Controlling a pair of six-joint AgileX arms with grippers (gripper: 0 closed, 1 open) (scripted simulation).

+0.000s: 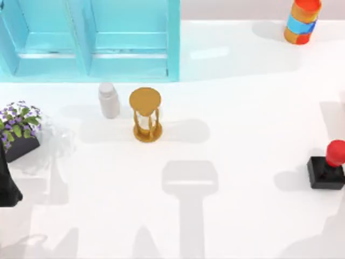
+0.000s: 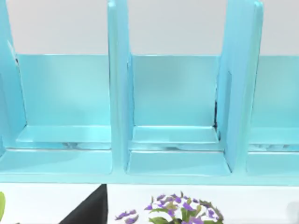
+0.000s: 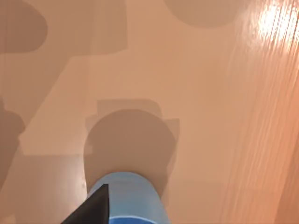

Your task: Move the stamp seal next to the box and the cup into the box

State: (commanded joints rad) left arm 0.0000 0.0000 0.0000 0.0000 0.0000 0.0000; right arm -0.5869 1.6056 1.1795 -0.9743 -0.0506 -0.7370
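Observation:
The stamp seal (image 1: pixel 326 166), a black block with a red knob, stands on the white table near the right edge, far from the light-blue box (image 1: pixel 173 40) at the back left. In the right wrist view the blue cup (image 3: pixel 133 196) stands on a surface, its round shadow beside it. My right gripper (image 3: pixel 122 211) is open above it, with one dark finger (image 3: pixel 96 207) over its side. My left gripper (image 1: pixel 8 186) is parked at the table's left edge, facing the box's compartments (image 2: pixel 119 93).
A golden-brown hourglass (image 1: pixel 145 114) and a white bottle (image 1: pixel 109 100) stand just in front of the box. A pot of purple flowers (image 1: pixel 19 129) sits at the left edge. A striped cylinder (image 1: pixel 302 20) stands at the back right. A large shadow lies mid-table.

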